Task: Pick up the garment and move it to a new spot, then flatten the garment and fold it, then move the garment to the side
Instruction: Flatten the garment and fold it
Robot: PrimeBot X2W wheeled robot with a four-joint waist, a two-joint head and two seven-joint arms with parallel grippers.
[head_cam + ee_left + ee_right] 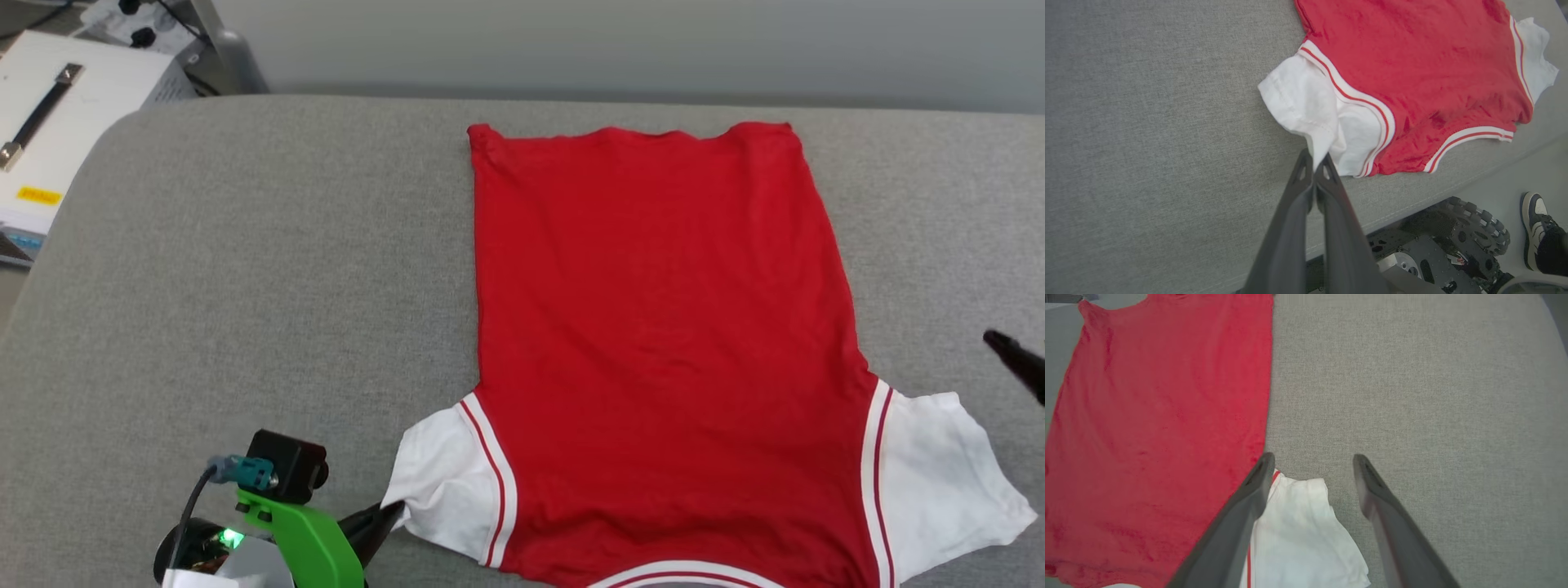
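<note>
The garment [661, 327] lies spread flat on the grey cushion [245, 269], plain red side up, hem far from me, white sleeves near. My left gripper [390, 516] is shut on the tip of the left white sleeve [1306, 102]; in the left wrist view the fingertips [1312, 157] pinch the sleeve's edge. My right gripper [1312, 459] is open and holds nothing, hovering over the right white sleeve [1302, 531] beside the red body [1159, 416]. In the head view one dark finger [1012, 358] shows at the right edge, above the right sleeve [947, 474].
A white case with a black handle [57, 122] stands off the cushion's far left corner. The cushion's front edge [1412, 204] runs just below the garment. Beyond it are my wheeled base [1474, 232] and a person's shoe [1535, 228] on the floor.
</note>
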